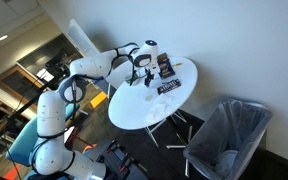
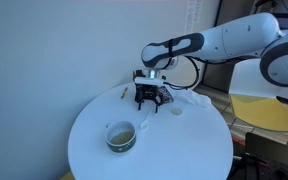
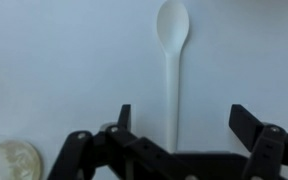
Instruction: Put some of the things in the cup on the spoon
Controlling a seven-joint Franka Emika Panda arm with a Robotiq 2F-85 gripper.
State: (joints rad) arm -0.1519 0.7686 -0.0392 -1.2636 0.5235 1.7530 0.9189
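The arm holds the gripper low over the white round worktop with its jaws spread wide and nothing between them but air. In the wrist view the white spoon lies flat, its handle running down between the two jaws and its bowl pointing away. The step in hand looks like lining up to take the spoon. The dark-green cup stands apart from the gripper, nearer the worktop's edge, and a small pale round thing shows at the lower left corner of the wrist view. The next move probably calls for a straight descent and a pinch on the thin handle, which lies flush on the worktop and may slip or be missed.
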